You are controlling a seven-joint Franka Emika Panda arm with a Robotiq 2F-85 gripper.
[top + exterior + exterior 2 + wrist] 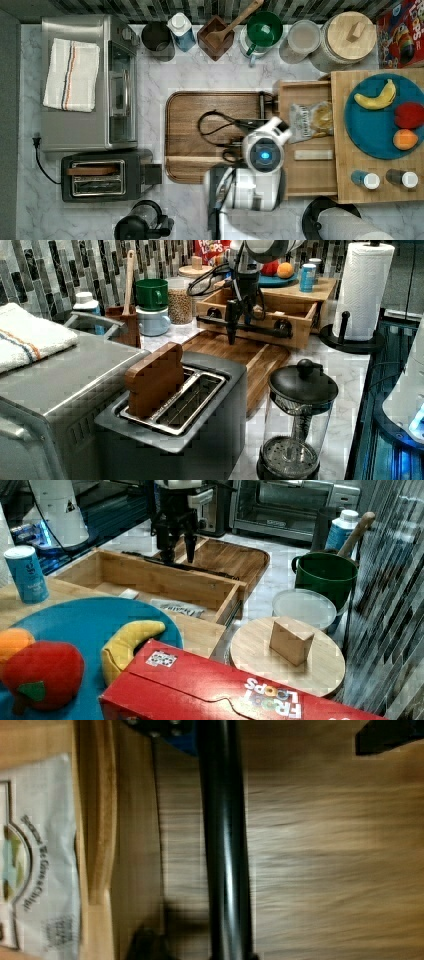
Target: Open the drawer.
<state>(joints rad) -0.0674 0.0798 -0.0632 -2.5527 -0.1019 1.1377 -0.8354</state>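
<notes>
Black and slim, the pincer's two fingers (190, 547) hang point-down with a plain gap between them, so the pincer (239, 320) is released and grips nothing; it hovers at the long black bar handle (245, 325) of the drawer (165, 582), a finger to either side of the bar as the right view shows it. In the wrist view the handle (225, 845) runs straight through the frame between the finger positions, though whether a pad brushes the bar is hard to say there. Outward from the handle, the drawer's light-wood front faces the darker brown board (210, 135), which lies on the marble bench (200, 75) just in front of it. Behind the front the drawer stands well out from under the wooden top that carries the blue plate (380, 115): its inside is bare to the cameras, with a printed bag (310, 120) and a small pale bar (313, 155) lying on its floor. By that look the opening seems largely or wholly done; what may remain is a last stretch of pull, if the runners allow more, and drawing the arm away from the handle.
</notes>
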